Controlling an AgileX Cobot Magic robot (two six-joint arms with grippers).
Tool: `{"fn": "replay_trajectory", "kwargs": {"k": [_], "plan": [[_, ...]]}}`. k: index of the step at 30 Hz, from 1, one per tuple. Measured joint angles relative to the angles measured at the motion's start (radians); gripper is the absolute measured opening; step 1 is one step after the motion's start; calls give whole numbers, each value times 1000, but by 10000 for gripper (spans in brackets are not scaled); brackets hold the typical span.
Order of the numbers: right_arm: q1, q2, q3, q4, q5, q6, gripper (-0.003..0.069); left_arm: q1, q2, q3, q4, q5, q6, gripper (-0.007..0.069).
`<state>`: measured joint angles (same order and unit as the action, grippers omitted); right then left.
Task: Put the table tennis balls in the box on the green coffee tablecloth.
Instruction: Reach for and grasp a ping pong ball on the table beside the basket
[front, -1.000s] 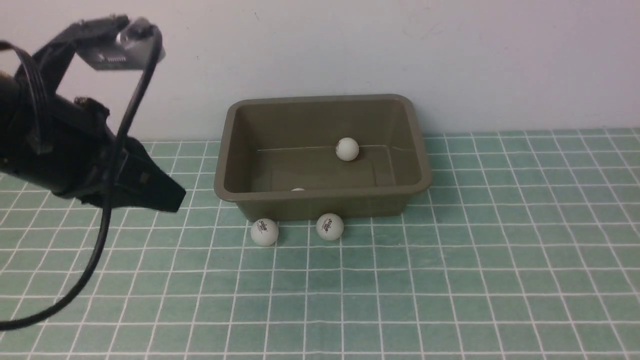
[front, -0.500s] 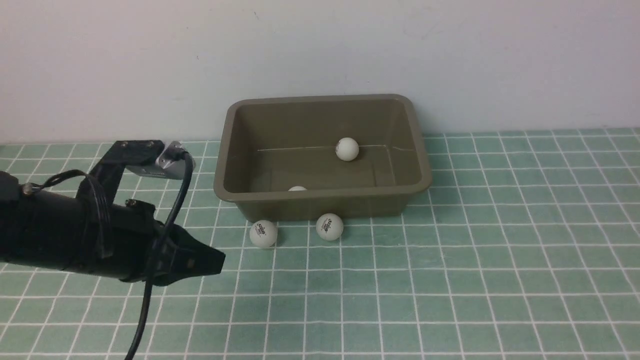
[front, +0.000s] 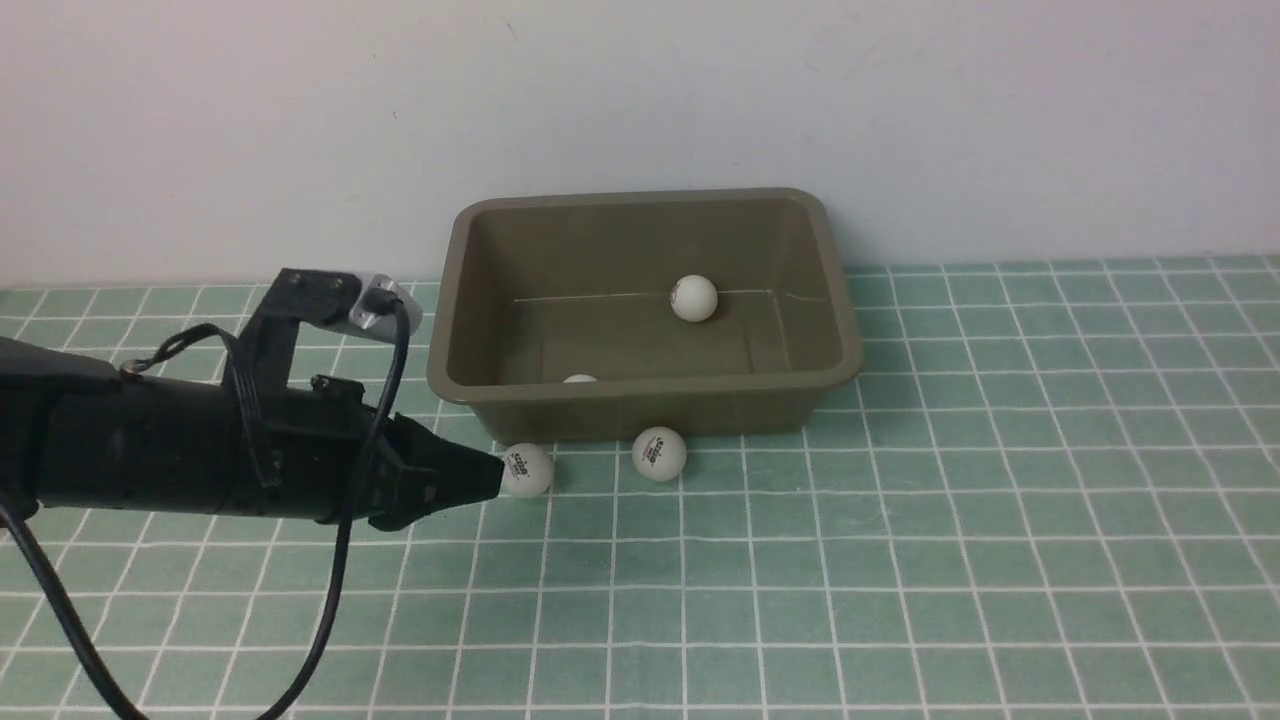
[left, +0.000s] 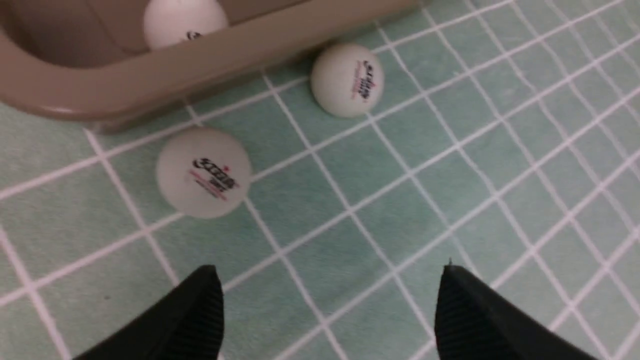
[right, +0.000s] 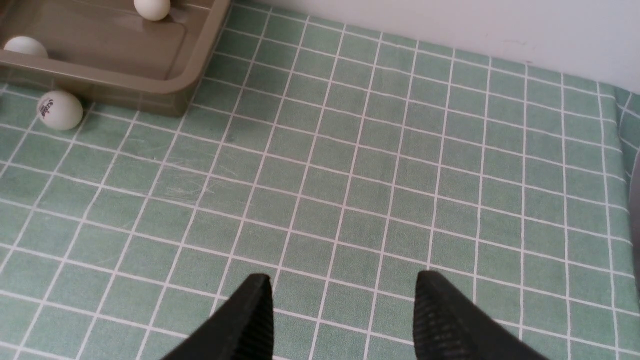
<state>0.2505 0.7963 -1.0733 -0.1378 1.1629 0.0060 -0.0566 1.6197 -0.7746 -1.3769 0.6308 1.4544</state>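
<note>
Logos on the table tennis balls are showing dark and red print, too blurred for reading. Having dropped from high left, the left gripper is gaping, empty, just short of one ball outside the box; two are lying inside. The right gripper is hanging spread over open green coffee tablecloth.

so the box sat on the green checked tablecloth, pushed back against the pale wall. two balls were inside it: a back ball by the far side and a front ball barely peeking over the near rim. two more lay on the cloth just in front. the left tool, low and pointing right, had its tip at the left-hand ball, not touching yet. the right-hand ball sat nearby, apart from it
</note>
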Motion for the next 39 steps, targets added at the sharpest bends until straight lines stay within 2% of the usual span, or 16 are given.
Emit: {"fn": "replay_trajectory", "kwargs": {"k": [8, 13, 18, 25, 39], "plan": [[0, 0, 0, 0, 0, 0, 356, -198, 4, 0, -68, -318, 11, 510], [0, 0, 0, 0, -1, 0, 356, -246, 16, 0, -159, -454, 33, 510], [0, 0, 0, 0, -7, 0, 356, -249, 84, 0, -231, -475, 104, 510], [0, 0, 0, 1, -7, 0, 356, -249, 158, 0, -339, -450, 286, 510], [0, 0, 0, 6, -8, 0, 356, -250, 190, -75, -345, -449, 323, 510]]}}
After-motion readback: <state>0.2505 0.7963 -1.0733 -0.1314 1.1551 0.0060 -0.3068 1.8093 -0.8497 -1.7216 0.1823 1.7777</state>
